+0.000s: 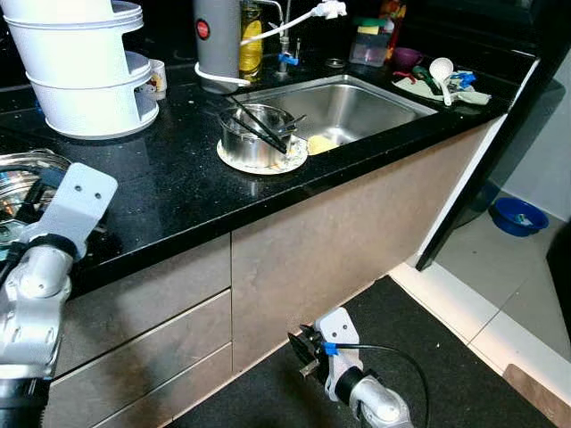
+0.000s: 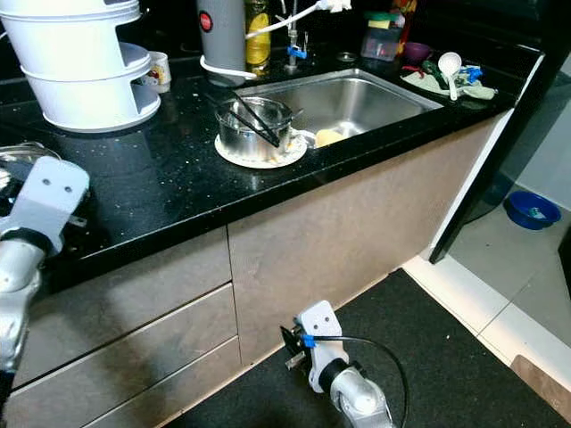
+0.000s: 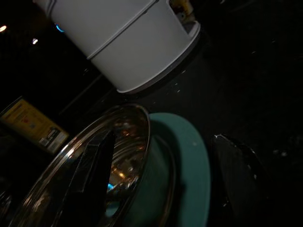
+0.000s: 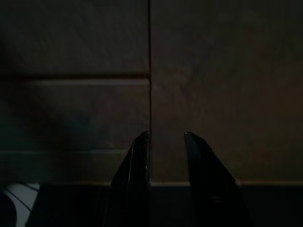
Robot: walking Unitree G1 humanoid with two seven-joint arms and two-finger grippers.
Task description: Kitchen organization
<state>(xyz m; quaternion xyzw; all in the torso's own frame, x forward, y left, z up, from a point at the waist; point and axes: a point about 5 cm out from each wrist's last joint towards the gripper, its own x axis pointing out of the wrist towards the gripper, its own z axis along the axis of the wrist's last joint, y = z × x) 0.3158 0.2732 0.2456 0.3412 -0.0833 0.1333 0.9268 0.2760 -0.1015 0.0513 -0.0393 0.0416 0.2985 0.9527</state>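
At the far left of the black counter (image 1: 169, 192) lies a shiny steel bowl (image 3: 102, 156) nested in a teal dish (image 3: 189, 161). My left gripper (image 3: 163, 137) is open astride their rims, with one finger (image 3: 94, 175) inside the bowl and the other finger (image 3: 236, 175) outside the teal dish. The left wrist (image 1: 76, 201) hides the fingers from the head camera. A steel pot (image 1: 254, 134) with black utensils in it stands on a white plate beside the sink (image 1: 357, 102). My right gripper (image 4: 166, 137) hangs low before the cabinet fronts, slightly open with nothing between its fingers.
A white stacked container (image 1: 85, 71) stands at the back left, a grey flask (image 1: 217, 40) behind the pot. A white ladle (image 1: 440, 71) and small items lie right of the sink. Drawers (image 1: 143, 330) sit below the counter; a black mat (image 1: 428, 357) and blue bowl (image 1: 517, 216) are on the floor.
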